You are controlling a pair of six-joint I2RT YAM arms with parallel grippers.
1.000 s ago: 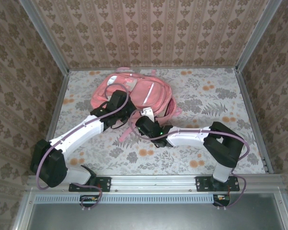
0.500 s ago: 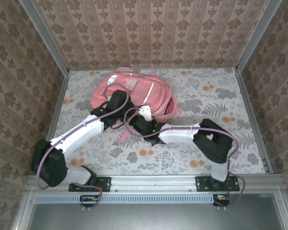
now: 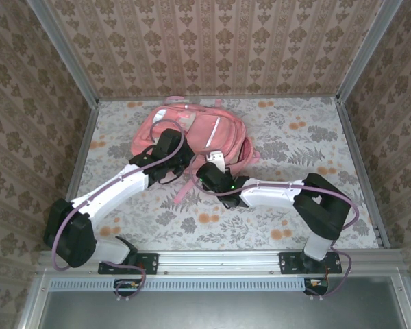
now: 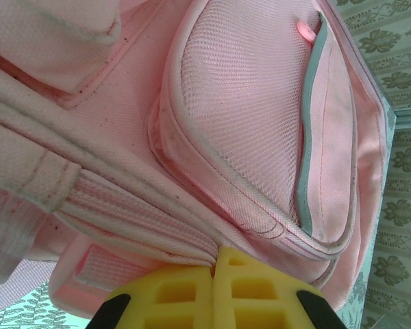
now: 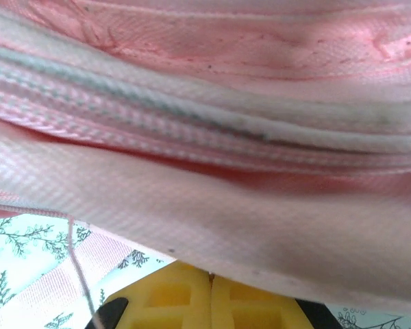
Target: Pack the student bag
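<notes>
One pink student bag (image 3: 195,133) lies toward 11 o'clock on the floral worktop (image 3: 294,205), seen whole from above. The left wrist view adds its mesh pocket (image 4: 246,123), the right wrist view a ribbed seam (image 5: 192,116). Two grippers meet its 6 o'clock edge: the left gripper (image 4: 214,259) is closed, pinching pink webbing (image 4: 130,212); the right gripper (image 5: 210,275) is closed, tips hidden under the hem (image 5: 246,233).
</notes>
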